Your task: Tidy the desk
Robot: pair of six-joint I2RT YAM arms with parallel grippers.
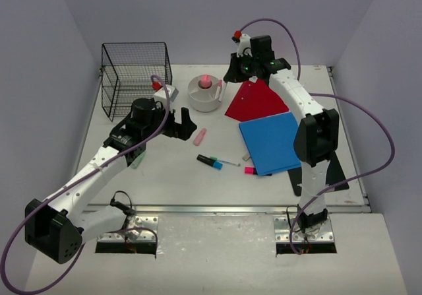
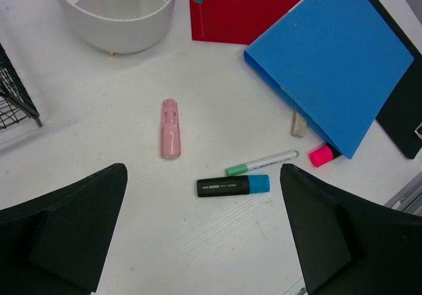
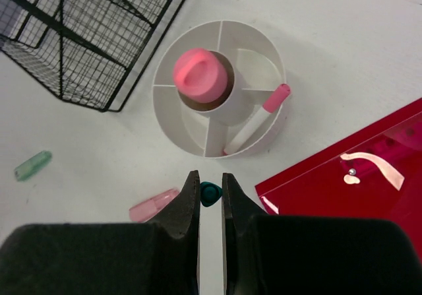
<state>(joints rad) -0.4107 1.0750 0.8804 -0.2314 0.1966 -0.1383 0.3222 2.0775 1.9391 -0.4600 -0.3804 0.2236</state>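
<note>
Table (image 1: 165, 176) beneath both end effectors. Left end effector (image 1: 180, 122) spread wide, black marker (image 2: 232, 186) ahead; right end effector (image 3: 210, 178) narrow, gripping teal-tipped pen (image 3: 210, 194) just short of round organizer (image 3: 219, 90).

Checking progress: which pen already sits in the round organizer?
The pink-capped white pen, leaning in the white organizer. The others lie on the desk, save a teal-tipped pen held by the right gripper.

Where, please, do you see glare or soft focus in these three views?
Top external: even light, soft shadows, all sharp. Left wrist: desk items crisp; the open left gripper is dark, with little detail. Right wrist: white reflections streak the red folder; the right gripper, shut on a teal-tipped pen, looks slightly soft.
</note>
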